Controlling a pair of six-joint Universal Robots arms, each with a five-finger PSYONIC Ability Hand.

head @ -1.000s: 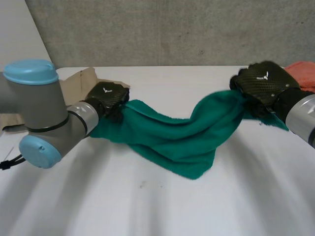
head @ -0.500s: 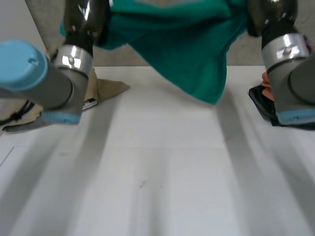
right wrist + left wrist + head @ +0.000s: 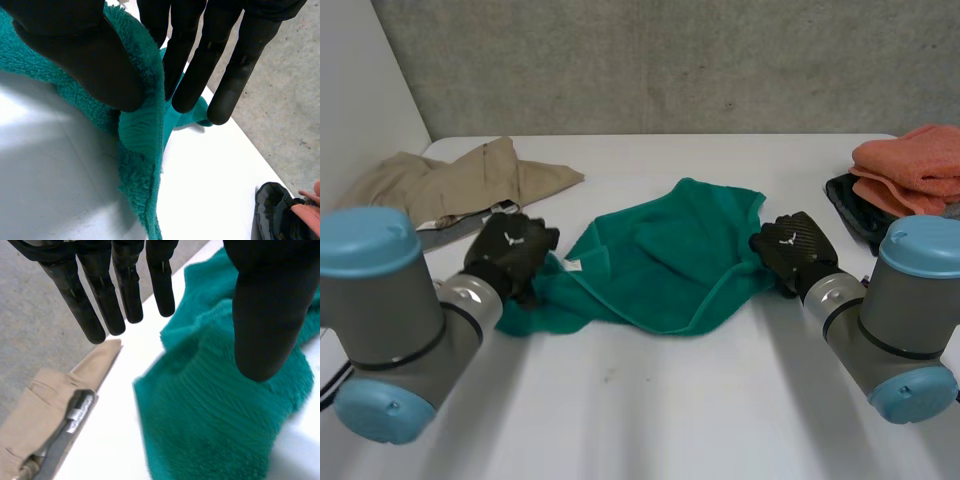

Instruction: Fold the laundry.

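We see the white table [image 3: 640,410] with a rumpled teal towel [image 3: 650,260] in loose folds at mid-frame. Our left hand [image 3: 510,248] is at its left corner, straight fingers spread away from the thumb. Our right hand [image 3: 792,248] pinches the towel's right edge.

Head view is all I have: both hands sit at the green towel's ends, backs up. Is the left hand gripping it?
Observer: No. In the left wrist view the left hand has its fingers straight and off the towel, with the thumb hanging over the cloth, not pinching it.
Operator: And the right one?
Observer: In the right wrist view the right hand has the towel's edge running up between its thumb and straight fingers, pinched there.
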